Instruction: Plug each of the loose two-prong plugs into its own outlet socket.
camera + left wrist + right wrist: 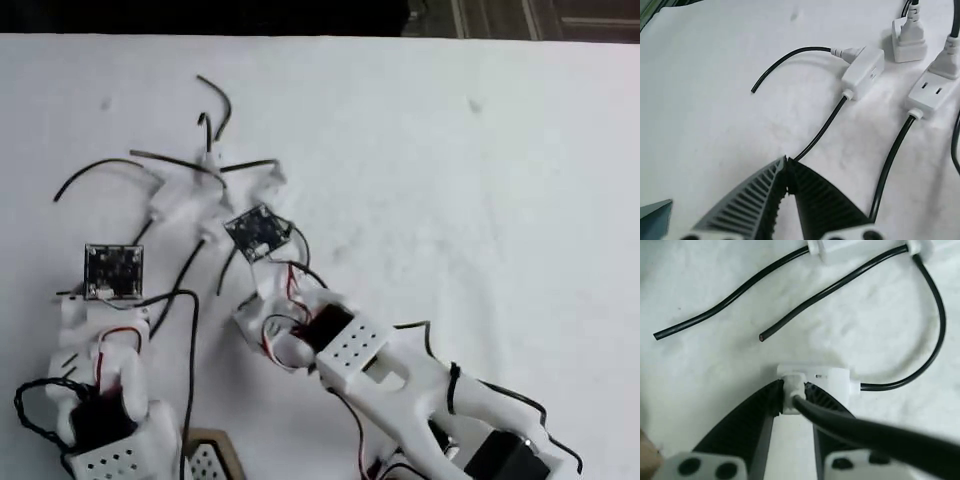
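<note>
Right gripper (792,390) pinches a white plug (791,382) that sits right against a white socket (827,377), over on the left half of the table (480,180). Left gripper (787,175) has its fingers pressed tight together, with a black cord (820,130) running up to their tips. At the cord's far end a second socket (864,70) lies flat.

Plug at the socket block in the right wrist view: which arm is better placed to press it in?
Right, probably. The right gripper is shut on the plug, directly at its socket block. The left gripper is shut beside a cord, apart from any plug.
</note>
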Controlling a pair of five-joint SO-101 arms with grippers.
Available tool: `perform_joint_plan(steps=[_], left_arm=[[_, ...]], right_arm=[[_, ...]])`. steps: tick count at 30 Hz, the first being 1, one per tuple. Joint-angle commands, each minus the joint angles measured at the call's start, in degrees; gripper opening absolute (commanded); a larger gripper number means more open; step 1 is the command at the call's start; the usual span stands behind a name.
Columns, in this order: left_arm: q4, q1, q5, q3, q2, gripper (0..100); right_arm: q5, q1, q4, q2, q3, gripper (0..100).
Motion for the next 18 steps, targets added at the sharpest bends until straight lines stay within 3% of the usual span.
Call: perform_joint_plan(steps=[1, 8, 18], left_arm=[[-1.2, -0.4, 0.0, -0.3, -0.4, 2], [-1.2, -0.4, 0.0, -0.3, -0.4, 2], [-1.2, -0.4, 0.0, -0.2, -0.4, 2]], right_arm=[[2.2, 0.3, 0.0, -2.1, -0.3, 1.7], [2.5, -0.7, -5.5, 4.1, -0.2, 1.7], [2.5, -2.4, -2.8, 5.7, 0.1, 1.7]])
